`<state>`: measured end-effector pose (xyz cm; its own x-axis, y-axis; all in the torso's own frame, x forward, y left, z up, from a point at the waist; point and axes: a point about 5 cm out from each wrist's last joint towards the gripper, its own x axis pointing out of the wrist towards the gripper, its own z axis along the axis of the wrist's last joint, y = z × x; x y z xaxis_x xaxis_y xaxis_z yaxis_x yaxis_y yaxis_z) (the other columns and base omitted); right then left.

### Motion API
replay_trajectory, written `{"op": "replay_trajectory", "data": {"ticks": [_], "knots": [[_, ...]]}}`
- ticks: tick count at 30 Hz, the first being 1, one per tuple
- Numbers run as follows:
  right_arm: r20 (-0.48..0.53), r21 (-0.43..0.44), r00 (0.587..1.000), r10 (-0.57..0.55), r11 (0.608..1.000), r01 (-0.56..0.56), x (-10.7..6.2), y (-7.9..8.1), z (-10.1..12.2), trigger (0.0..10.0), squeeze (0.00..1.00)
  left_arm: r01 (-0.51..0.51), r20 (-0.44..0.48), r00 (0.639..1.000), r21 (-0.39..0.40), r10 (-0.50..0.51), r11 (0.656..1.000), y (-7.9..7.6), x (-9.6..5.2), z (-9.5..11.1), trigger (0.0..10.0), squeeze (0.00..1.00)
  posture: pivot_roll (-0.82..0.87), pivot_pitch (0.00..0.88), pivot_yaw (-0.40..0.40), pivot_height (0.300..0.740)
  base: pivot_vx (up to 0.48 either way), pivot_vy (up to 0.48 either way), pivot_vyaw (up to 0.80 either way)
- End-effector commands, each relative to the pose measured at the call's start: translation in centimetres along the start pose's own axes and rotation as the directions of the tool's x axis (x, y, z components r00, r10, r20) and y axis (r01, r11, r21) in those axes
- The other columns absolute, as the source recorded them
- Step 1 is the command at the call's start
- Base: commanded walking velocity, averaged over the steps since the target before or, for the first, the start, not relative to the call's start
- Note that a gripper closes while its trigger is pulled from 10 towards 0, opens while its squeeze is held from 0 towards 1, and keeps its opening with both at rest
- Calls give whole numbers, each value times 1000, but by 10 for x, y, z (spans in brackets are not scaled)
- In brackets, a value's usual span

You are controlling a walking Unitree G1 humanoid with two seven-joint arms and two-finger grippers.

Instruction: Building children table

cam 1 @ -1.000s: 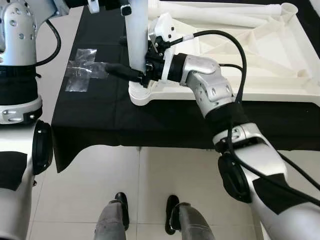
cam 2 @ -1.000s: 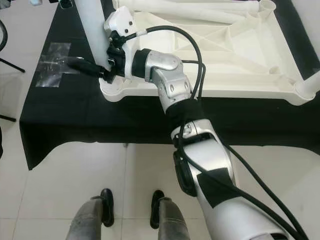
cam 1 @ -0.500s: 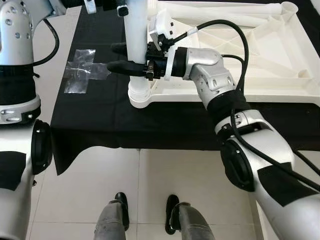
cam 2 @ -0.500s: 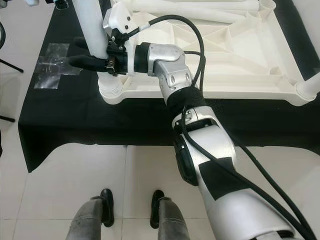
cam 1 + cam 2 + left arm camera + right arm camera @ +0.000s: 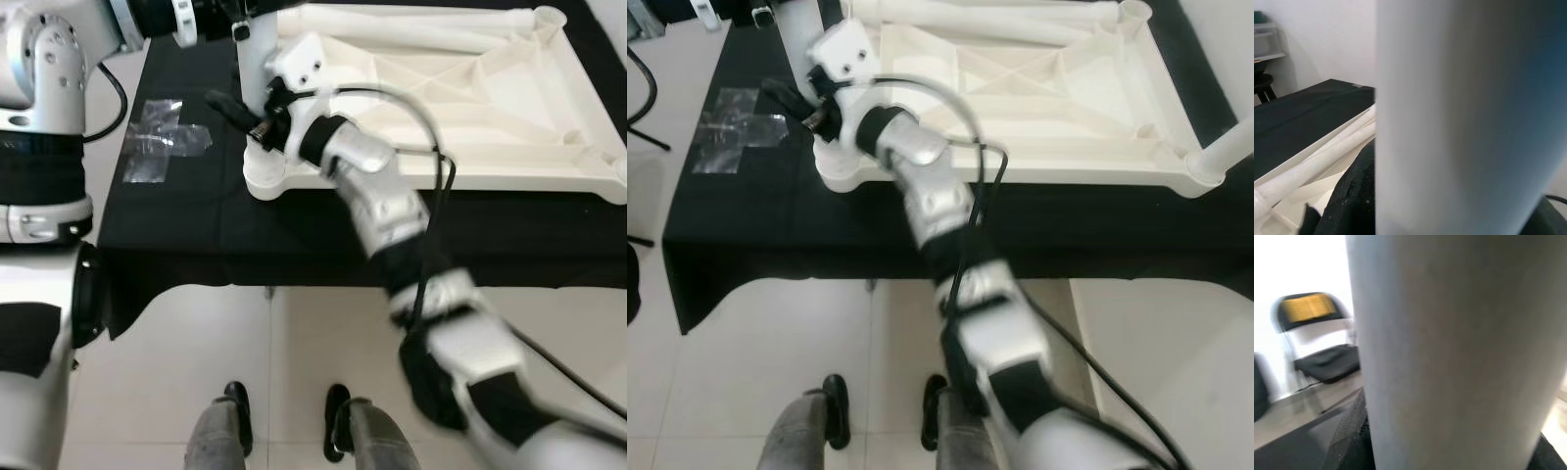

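**Both claws at one white leg of the upturned children's table**

Black cloth (image 5: 186, 225) covers the tabletop, which stands on a pale tiled floor (image 5: 294, 362); a patch of clear tape (image 5: 162, 137) lies on the cloth near its left end. On the cloth rests the white plastic children's table (image 5: 509, 147), upside down, its ribbed underside up. Loose white legs (image 5: 411, 29) lie along its far edge.

At the near-left corner socket (image 5: 266, 178) a white leg (image 5: 253, 59) stands upright. The right arm reaches forward and across to it, elbow bent, blurred with motion. The right claw (image 5: 238, 110) sits at the leg just above the socket; its black fingers (image 5: 223, 101) straddle the leg, though I cannot tell whether they grip it. The left arm comes in from the upper left, and the left claw (image 5: 230, 12) is at the leg higher up, its closure unclear. Both wrist views show the white leg close up between dark fingers.
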<state>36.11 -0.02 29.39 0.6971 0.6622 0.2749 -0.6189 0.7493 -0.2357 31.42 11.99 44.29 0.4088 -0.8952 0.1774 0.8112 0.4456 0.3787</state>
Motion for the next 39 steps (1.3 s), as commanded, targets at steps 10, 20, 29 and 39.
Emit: {"op": "replay_trajectory", "data": {"ticks": [10,20,29,39], "knots": [[-193,86,979,-71,992,89,5,14,-32,0,0,46,13,999,58,-47,997,-15,22,19,10000,0,119,316,-62,740,0,0,0],[-183,69,980,-79,993,93,5,5,-15,10000,0,72,14,997,46,-73,996,-16,20,18,0,0,124,322,-66,740,0,0,0],[7,49,968,251,967,-251,11,-18,23,10000,1000,77,5,997,46,-77,996,-17,18,19,0,0,140,334,-73,740,0,0,0],[79,-109,762,643,765,-635,8,-15,49,10000,0,83,1,997,48,-83,995,-19,19,20,0,0,154,343,-76,740,0,0,0]]}}
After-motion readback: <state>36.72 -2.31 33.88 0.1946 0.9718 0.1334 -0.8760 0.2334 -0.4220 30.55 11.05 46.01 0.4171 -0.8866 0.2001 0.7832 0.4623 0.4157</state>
